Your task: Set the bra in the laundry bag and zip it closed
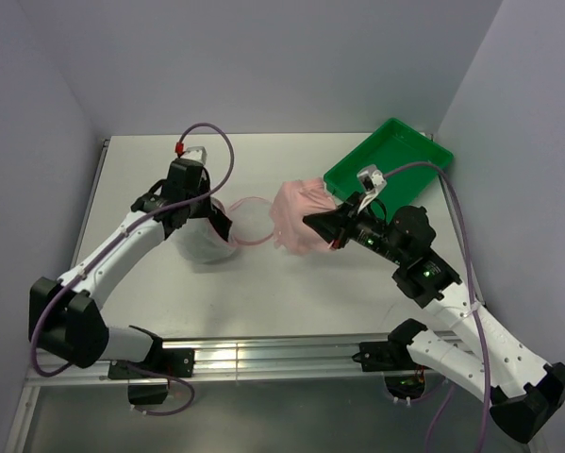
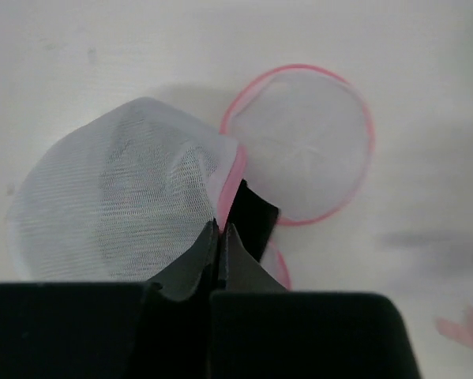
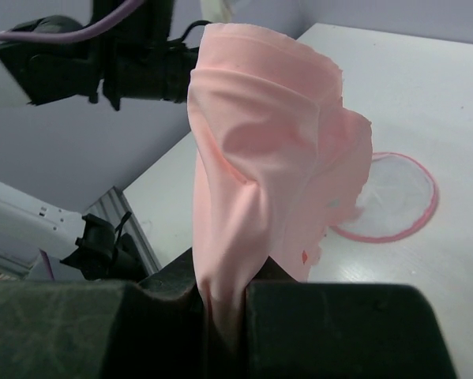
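Observation:
The laundry bag (image 1: pixel 207 241) is a white mesh pouch with a pink zip rim, left of the table's centre. Its round lid flap (image 1: pixel 254 219) lies open to the right. My left gripper (image 1: pixel 222 226) is shut on the bag's pink rim; in the left wrist view the jaws (image 2: pixel 219 229) pinch the rim beside the mesh dome (image 2: pixel 125 197). My right gripper (image 1: pixel 322 226) is shut on the pink bra (image 1: pixel 299 215) and holds it above the table, just right of the lid flap. In the right wrist view the bra (image 3: pixel 268 158) hangs from the closed jaws, with the lid flap (image 3: pixel 394 197) behind it.
A green tray (image 1: pixel 388 157) stands at the back right, behind the right gripper. Walls close in the table at the back and on both sides. A metal rail runs along the near edge by the arm bases.

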Tool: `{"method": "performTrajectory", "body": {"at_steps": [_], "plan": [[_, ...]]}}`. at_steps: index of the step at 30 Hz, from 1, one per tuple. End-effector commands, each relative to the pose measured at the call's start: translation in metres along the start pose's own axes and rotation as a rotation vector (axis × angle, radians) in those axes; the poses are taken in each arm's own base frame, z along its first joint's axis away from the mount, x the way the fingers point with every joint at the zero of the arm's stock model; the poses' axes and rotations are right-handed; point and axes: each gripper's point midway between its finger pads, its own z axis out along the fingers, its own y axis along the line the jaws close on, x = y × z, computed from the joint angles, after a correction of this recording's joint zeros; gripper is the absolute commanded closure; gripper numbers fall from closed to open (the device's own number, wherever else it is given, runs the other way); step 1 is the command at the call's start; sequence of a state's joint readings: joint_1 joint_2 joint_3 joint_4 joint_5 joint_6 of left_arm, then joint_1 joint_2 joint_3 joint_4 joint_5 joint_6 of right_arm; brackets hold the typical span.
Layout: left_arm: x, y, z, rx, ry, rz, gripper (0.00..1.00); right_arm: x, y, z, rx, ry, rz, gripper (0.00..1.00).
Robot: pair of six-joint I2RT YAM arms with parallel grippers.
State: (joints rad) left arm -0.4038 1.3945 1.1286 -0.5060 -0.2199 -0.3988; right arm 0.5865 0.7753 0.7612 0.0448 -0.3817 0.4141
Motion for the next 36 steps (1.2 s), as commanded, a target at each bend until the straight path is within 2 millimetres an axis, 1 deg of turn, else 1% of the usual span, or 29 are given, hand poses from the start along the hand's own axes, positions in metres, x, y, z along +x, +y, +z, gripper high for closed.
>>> {"method": "performTrajectory", "body": {"at_steps": [1, 2, 3, 4, 5, 6, 7, 8, 9, 10, 11, 12, 13, 14, 15, 16, 17, 18, 19, 20, 21, 23, 27, 30, 31, 32, 33, 34, 36], "plan": [[-0.029, -0.07, -0.041, 0.317, -0.133, -0.055, 1.0, -0.031, 0.009, -0.008, -0.013, -0.091, -0.035, 1.0], [-0.035, -0.08, -0.051, 0.366, -0.169, -0.064, 1.0, -0.036, 0.01, -0.009, -0.012, -0.1, -0.038, 1.0], [-0.035, -0.087, -0.057, 0.398, -0.182, -0.072, 1.0, -0.038, 0.011, -0.009, -0.011, -0.104, -0.039, 1.0], [-0.033, -0.101, -0.067, 0.467, -0.183, -0.088, 1.0, -0.04, 0.011, -0.008, -0.01, -0.105, -0.038, 1.0], [-0.029, -0.104, -0.075, 0.506, -0.195, -0.103, 1.0, -0.046, 0.014, -0.007, -0.019, -0.114, -0.042, 1.0], [-0.035, -0.11, -0.082, 0.549, -0.233, -0.126, 1.0, -0.048, 0.016, -0.007, -0.024, -0.117, -0.039, 1.0], [-0.035, -0.111, -0.086, 0.573, -0.244, -0.167, 1.0, -0.048, 0.015, -0.003, -0.028, -0.113, -0.031, 1.0], [-0.028, -0.108, -0.089, 0.592, -0.26, -0.186, 1.0, -0.052, 0.02, -0.002, -0.055, -0.126, -0.037, 1.0], [-0.024, -0.105, -0.087, 0.589, -0.264, -0.197, 1.0, -0.052, 0.021, 0.001, -0.068, -0.129, -0.026, 1.0], [-0.021, -0.104, -0.088, 0.59, -0.266, -0.216, 1.0, -0.048, 0.018, 0.008, -0.073, -0.12, -0.013, 1.0], [-0.007, -0.095, -0.079, 0.56, -0.256, -0.23, 1.0, -0.049, 0.022, 0.011, -0.105, -0.127, -0.01, 1.0], [-0.004, -0.093, -0.076, 0.56, -0.267, -0.242, 1.0, -0.045, 0.025, 0.016, -0.131, -0.115, 0.017, 1.0], [-0.003, -0.091, -0.075, 0.562, -0.275, -0.263, 1.0, -0.037, 0.024, 0.024, -0.152, -0.087, 0.041, 1.0], [0.013, -0.086, -0.065, 0.546, -0.248, -0.271, 1.0, -0.036, 0.029, 0.028, -0.198, -0.102, 0.045, 1.0], [0.017, -0.084, -0.063, 0.545, -0.249, -0.28, 1.0, -0.029, 0.033, 0.031, -0.229, -0.085, 0.066, 1.0], [0.012, -0.085, -0.063, 0.564, -0.274, -0.3, 1.0, -0.019, 0.034, 0.039, -0.24, -0.061, 0.077, 1.0], [0.021, -0.082, -0.057, 0.563, -0.26, -0.303, 1.0, -0.013, 0.033, 0.044, -0.246, -0.067, 0.073, 1.0], [0.023, -0.083, -0.056, 0.571, -0.251, -0.309, 1.0, -0.009, 0.032, 0.048, -0.248, -0.069, 0.07, 1.0], [0.026, -0.082, -0.052, 0.573, -0.246, -0.311, 1.0, -0.001, 0.031, 0.059, -0.266, -0.062, 0.069, 1.0], [0.028, -0.083, -0.051, 0.581, -0.239, -0.308, 1.0, 0.005, 0.028, 0.064, -0.268, -0.049, 0.074, 1.0], [0.029, -0.083, -0.051, 0.582, -0.235, -0.309, 1.0, 0.016, 0.02, 0.074, -0.259, -0.02, 0.085, 1.0], [0.031, -0.081, -0.05, 0.576, -0.235, -0.311, 1.0, 0.017, 0.018, 0.081, -0.263, -0.018, 0.083, 1.0], [0.03, -0.071, -0.051, 0.552, -0.251, -0.329, 1.0, 0.028, 0.026, 0.083, -0.314, 0.004, 0.107, 1.0], [0.028, -0.067, -0.051, 0.539, -0.261, -0.344, 1.0, 0.039, 0.035, 0.078, -0.33, 0.039, 0.093, 1.0], [0.027, -0.066, -0.05, 0.533, -0.264, -0.349, 1.0, 0.038, 0.04, 0.073, -0.34, 0.037, 0.086, 1.0], [0.026, -0.066, -0.05, 0.533, -0.264, -0.349, 1.0, 0.045, 0.04, 0.069, -0.34, 0.052, 0.085, 1.0], [0.026, -0.066, -0.049, 0.532, -0.263, -0.354, 1.0, 0.044, 0.045, 0.064, -0.355, 0.047, 0.077, 1.0], [0.027, -0.066, -0.049, 0.529, -0.263, -0.356, 1.0, 0.05, 0.045, 0.06, -0.358, 0.061, 0.08, 1.0], [0.027, -0.066, -0.049, 0.531, -0.264, -0.361, 1.0, 0.055, 0.049, 0.054, -0.385, 0.076, 0.079, 1.0]]}}
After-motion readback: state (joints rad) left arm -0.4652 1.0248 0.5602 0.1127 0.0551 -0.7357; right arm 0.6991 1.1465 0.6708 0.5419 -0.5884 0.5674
